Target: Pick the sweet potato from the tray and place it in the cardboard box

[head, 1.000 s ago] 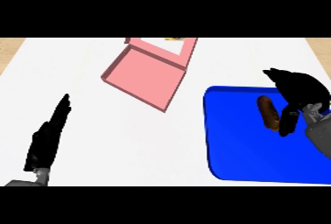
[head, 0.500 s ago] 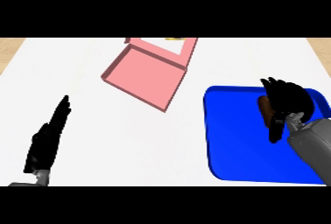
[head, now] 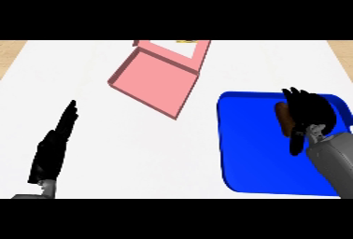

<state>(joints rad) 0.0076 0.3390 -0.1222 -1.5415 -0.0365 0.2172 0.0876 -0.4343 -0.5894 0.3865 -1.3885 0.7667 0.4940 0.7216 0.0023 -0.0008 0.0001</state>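
Note:
A brown sweet potato (head: 281, 119) lies on the blue tray (head: 255, 154) at the right, near the tray's far edge. My right hand (head: 309, 115) sits over the potato's right side, fingers fairly straight and pointing away from me, thumb hanging down below the potato. Much of the potato is hidden by the hand. The pink open box (head: 156, 83) lies at the top centre, its flap (head: 176, 49) folded back. At the lower left my left hand (head: 51, 150) rests open, fingers up, far from both.
The white counter (head: 103, 121) spreads between the box and the tray. A small yellow thing (head: 186, 41) shows at the box's far edge. Wooden floor shows at the top corners.
My right hand has shifted left and nearer to me over the potato, the forearm swinging in beneath it. The potato, the box and my left hand have stayed put.

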